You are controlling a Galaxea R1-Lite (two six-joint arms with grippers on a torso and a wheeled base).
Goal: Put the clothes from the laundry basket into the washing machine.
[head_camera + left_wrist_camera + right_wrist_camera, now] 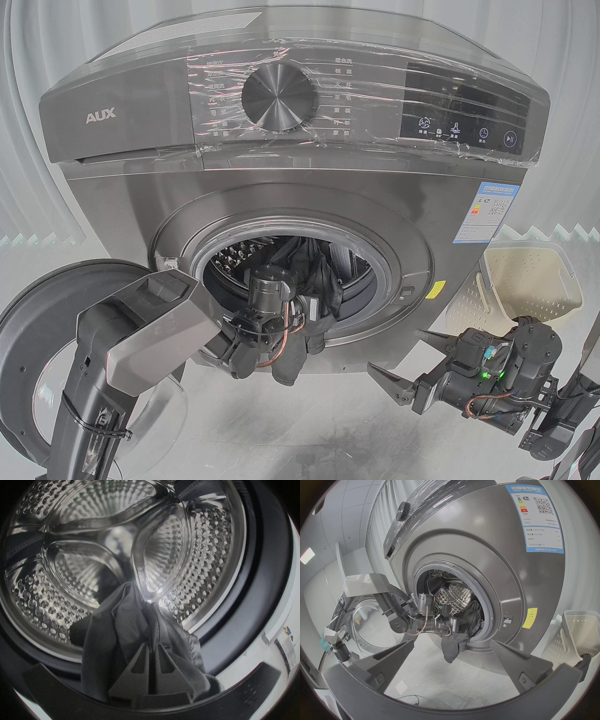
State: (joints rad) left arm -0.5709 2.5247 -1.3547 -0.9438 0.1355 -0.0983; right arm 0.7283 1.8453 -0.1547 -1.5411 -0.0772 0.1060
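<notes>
1. You have a dark grey garment (292, 359) lying across the lower lip of the washing machine (375, 206) opening. Part of it is inside, and one end hangs down outside over the front rim
2. In the left wrist view the cloth rises in a bunched fold from the fingers towards the far wall of the perforated steel drum (193, 555)
3. Your left gripper (152, 647) is at the mouth of the drum, just over the dark rubber door seal (265, 589). Its two fingers are pressed together with the garment pinched between them
4. Your left wrist sits in the lower left of the opening, and the hanging end of the garment drapes just beside it on the right
5. Your right gripper (394, 350) is low in front of the machine's lower right corner, well apart from the garment. Its fingers are spread wide with nothing between them, and they point left
6. The cream laundry basket (537, 281) stands on the floor to the right of the machine, just beyond your right arm. It is upright, and you see into its perforated inside from above
7. The round door (37, 325) is swung fully open on the left, behind your left arm
8. Higher on the machine front you can see a round dial (279, 97) under crinkled plastic film (375, 94), a blue-edged label (494, 212) at upper right and a small yellow sticker (435, 289) right of the opening
</notes>
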